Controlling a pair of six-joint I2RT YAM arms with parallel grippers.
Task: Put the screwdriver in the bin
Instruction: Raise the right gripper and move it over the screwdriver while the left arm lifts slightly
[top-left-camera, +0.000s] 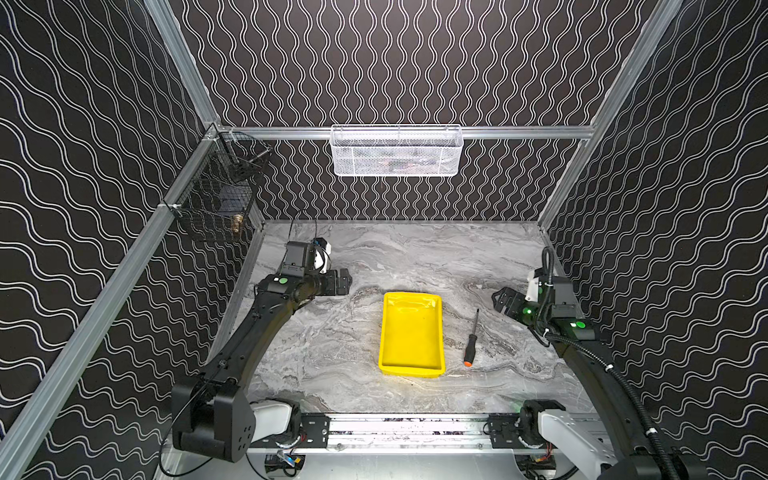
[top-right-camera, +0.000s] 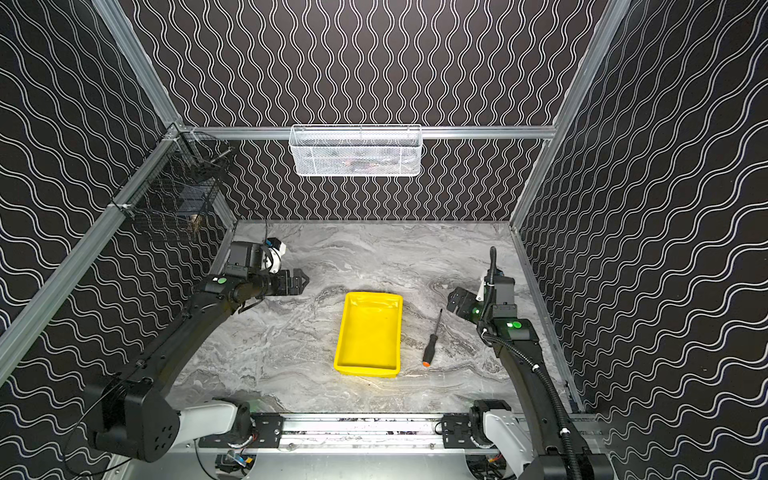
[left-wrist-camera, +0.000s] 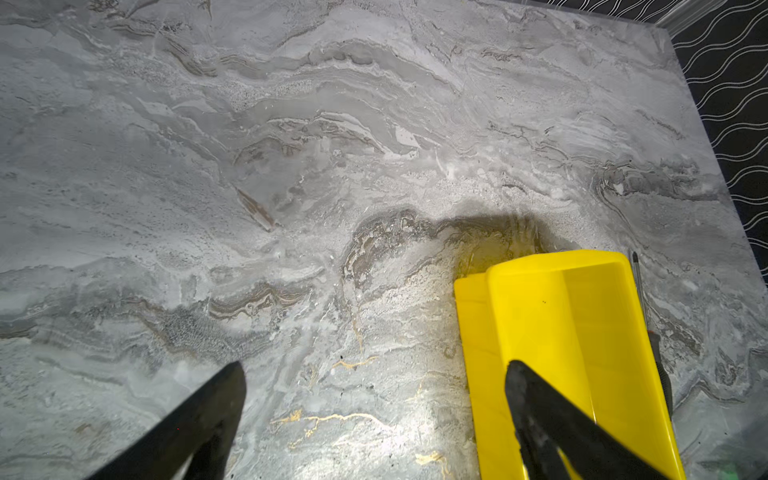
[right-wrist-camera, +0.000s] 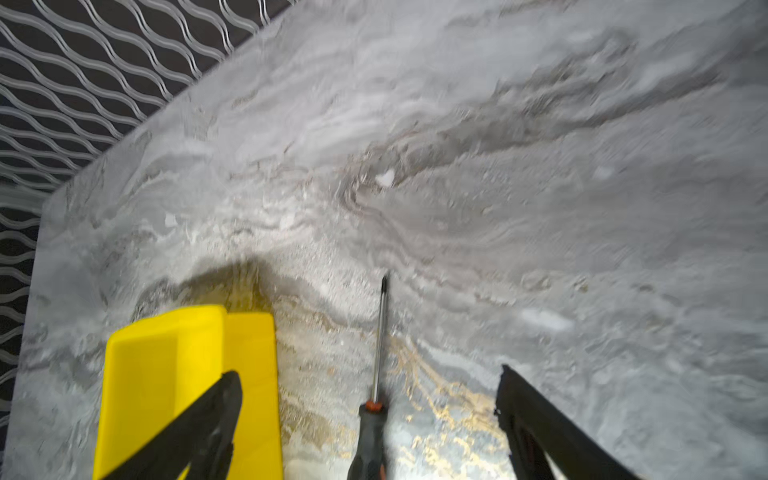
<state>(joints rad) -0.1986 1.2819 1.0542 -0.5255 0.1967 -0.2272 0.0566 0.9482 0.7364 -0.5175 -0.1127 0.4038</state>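
Furthest left, the black wire basket (top-left-camera: 216, 199) hangs above the worktop (top-left-camera: 332, 353) and plays no part in this job. My left gripper (top-left-camera: 343, 282) hovers near the bin's far left corner, jaws spread wide with nothing between them, well apart from the screwdriver. In the middle the bin (top-left-camera: 383, 332) sits flat on the worktop, and its yellow floor is bare in both top views. The white mesh basket (top-left-camera: 397, 151) hangs high behind it. Just right of the bin, apart from its rim, the screwdriver (top-left-camera: 471, 340) lies on the worktop. It runs roughly parallel to the bin's long side, tip away from my bases and orange cap towards them. Furthest right, my right gripper (top-left-camera: 500, 301) is open too and holds nothing. It is near the tip end, and in its wrist view the shaft runs between my two jaws (I judge I am above it, not touching). So nothing of the task is done: grasp, lift, carry over the rim and release are all left. I can read no brand, label or writing anywhere
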